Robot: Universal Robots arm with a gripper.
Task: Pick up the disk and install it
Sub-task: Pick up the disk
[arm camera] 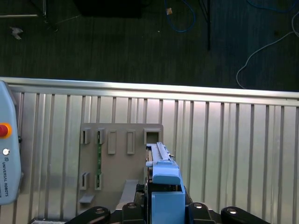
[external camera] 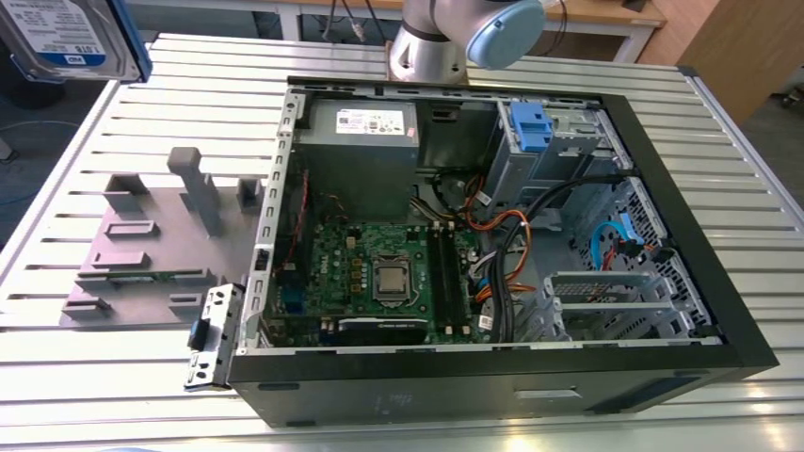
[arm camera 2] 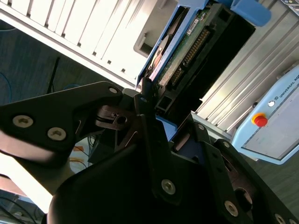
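over the table [external camera: 188, 94], disk [external camera: 70, 38] hangs upright

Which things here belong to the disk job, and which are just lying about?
Job: the disk, clamped in the tool; open computer case, likely its destination.
Lying about: grey slotted fixture; teach pendant.

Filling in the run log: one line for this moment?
claw shut on blue-framed silver metal hard drive | drive aloft, outside open black computer case | not installed
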